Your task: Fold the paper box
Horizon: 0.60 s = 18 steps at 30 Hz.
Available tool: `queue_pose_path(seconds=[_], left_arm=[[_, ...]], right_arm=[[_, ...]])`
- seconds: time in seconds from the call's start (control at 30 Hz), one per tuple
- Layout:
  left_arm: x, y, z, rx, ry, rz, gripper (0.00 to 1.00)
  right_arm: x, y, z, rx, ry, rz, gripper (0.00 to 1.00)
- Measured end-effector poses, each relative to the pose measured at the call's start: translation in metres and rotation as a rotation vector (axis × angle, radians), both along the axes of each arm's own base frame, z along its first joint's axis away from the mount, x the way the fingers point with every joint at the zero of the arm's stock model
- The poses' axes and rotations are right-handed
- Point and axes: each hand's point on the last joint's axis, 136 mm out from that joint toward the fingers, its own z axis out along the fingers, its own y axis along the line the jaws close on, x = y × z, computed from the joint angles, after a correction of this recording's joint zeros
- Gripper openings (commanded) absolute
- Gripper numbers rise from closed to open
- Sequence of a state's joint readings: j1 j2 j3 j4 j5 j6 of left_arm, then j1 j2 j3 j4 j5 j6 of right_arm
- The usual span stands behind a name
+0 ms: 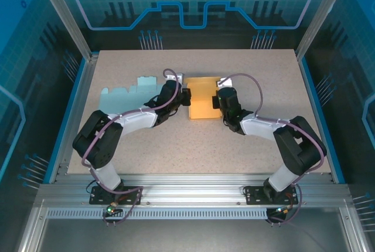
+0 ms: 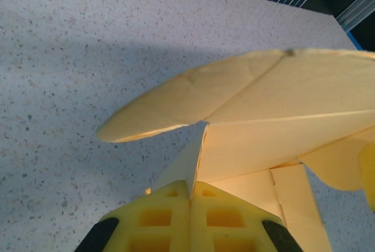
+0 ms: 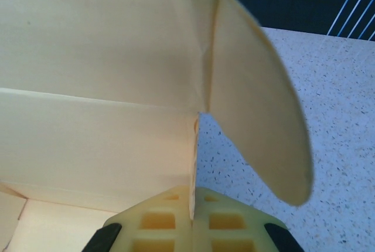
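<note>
Handling of the yellow, partly folded paper box [image 1: 204, 96], which lies near the middle of the speckled beige bench [image 1: 176, 146], between the two arms and well apart from a light blue flat card cutout [image 1: 126, 92] to its left. Judged from the thin walls and the curling rounded end flap [image 2: 176, 102], the sheet is very light. It should bend freely along its scored creases and hold little shape elsewhere. It would likely crush or tear under a hard squeeze, and slide on the bench if pushed from one side alone. Best holds are the thin upright edges beside a crease, one on each side, so that one arm can brace while the other folds. Left gripper [image 2: 190, 189]: jaws closed, yellow pads [image 2: 158, 217] pinching a thin upright edge at the left side of the box. Right gripper [image 3: 192, 204]: jaws likewise closed on a thin upright panel edge at the right side, with a rounded side flap [image 3: 263, 117] rising just beside it
</note>
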State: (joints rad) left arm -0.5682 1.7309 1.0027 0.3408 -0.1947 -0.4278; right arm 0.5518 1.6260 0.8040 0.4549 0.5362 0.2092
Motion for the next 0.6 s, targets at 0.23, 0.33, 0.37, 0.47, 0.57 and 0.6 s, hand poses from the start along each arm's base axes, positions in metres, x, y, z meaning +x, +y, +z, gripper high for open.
queue_pose_path(seconds=[0.23, 0.33, 0.37, 0.47, 0.57, 0.6], left_arm=[[0.003, -0.006, -0.006, 0.004, -0.024, 0.035, 0.00], [-0.001, -0.008, -0.014, 0.003, -0.015, 0.046, 0.00], [-0.002, -0.008, -0.016, -0.003, -0.011, 0.050, 0.00], [-0.004, -0.010, -0.021, -0.015, -0.011, 0.056, 0.00], [-0.005, -0.011, -0.020, -0.030, -0.014, 0.065, 0.00], [-0.006, -0.011, -0.020, -0.031, -0.017, 0.066, 0.00]], right_arm=[[0.009, -0.002, -0.008, 0.008, -0.014, -0.042, 0.00], [0.009, -0.002, -0.011, 0.010, -0.010, -0.049, 0.00], [0.009, -0.003, -0.010, 0.010, -0.011, -0.050, 0.00], [0.009, -0.003, -0.009, 0.010, -0.017, -0.055, 0.00], [0.010, -0.004, -0.009, 0.010, -0.019, -0.058, 0.00], [0.010, -0.004, -0.009, 0.009, -0.020, -0.060, 0.00]])
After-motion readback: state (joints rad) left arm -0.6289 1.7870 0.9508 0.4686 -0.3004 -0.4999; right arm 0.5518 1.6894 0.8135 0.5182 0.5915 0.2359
